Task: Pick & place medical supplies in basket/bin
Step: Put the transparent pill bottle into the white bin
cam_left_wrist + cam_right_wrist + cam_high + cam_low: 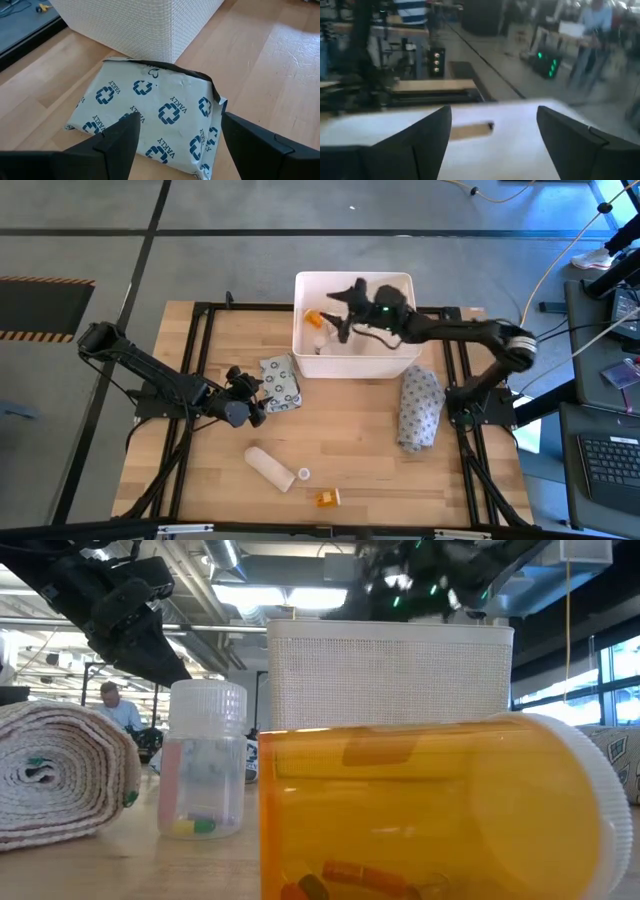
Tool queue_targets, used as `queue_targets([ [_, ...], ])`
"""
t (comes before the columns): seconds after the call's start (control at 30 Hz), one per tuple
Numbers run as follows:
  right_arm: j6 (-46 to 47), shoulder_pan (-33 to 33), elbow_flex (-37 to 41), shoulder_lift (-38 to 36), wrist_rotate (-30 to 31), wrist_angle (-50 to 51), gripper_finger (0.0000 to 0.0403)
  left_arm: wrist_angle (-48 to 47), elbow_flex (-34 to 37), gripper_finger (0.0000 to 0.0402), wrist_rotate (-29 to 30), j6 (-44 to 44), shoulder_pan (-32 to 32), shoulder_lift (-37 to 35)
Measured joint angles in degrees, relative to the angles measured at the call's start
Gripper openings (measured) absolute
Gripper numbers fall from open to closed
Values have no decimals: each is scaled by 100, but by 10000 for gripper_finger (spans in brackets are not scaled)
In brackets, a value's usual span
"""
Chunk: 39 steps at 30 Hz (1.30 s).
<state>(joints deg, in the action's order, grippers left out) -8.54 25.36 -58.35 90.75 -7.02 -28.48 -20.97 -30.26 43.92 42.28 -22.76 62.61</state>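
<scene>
The white bin (352, 358) stands at the table's far middle, with an orange pill bottle (313, 318) and some white items (318, 341) inside. My right gripper (340, 305) hangs open over the bin and holds nothing; its wrist view shows the bin's wall with the slot handle (470, 131) ahead. My left gripper (255, 395) is open. Its fingers stand above the near part of the flat grey packet (155, 107), which lies flat beside the bin's near left corner (165, 45). I see no touch.
On the near part of the table lie a white roll (270, 466), a small white-capped bottle (303, 474) and an orange pill bottle (328, 498). A larger grey patterned bundle (420, 408) lies to the right of the bin. Black frame rails run along both table sides.
</scene>
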Motion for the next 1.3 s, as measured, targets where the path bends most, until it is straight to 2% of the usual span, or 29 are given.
queue_targets([
  [0.23,-704,-951,-4,-1322,-16,762,294,0,2,271,11,0,0,0],
  [0.43,-672,-2231,-9,-1568,-9,1668,294,2,2,269,223,0,0,2],
  [0.53,-670,-2876,-8,-1325,137,1722,294,2,2,271,282,0,0,0],
  [0.67,-667,-3648,2,-792,710,1588,294,2,2,271,284,0,0,0],
  [0.83,-103,-4299,2,21,786,810,294,2,2,270,271,19,0,2],
  [1.0,309,-4591,0,801,808,12,294,5,2,271,269,141,0,2],
  [1.3,819,-4620,2,1940,806,-786,294,4,2,271,253,149,0,1],
])
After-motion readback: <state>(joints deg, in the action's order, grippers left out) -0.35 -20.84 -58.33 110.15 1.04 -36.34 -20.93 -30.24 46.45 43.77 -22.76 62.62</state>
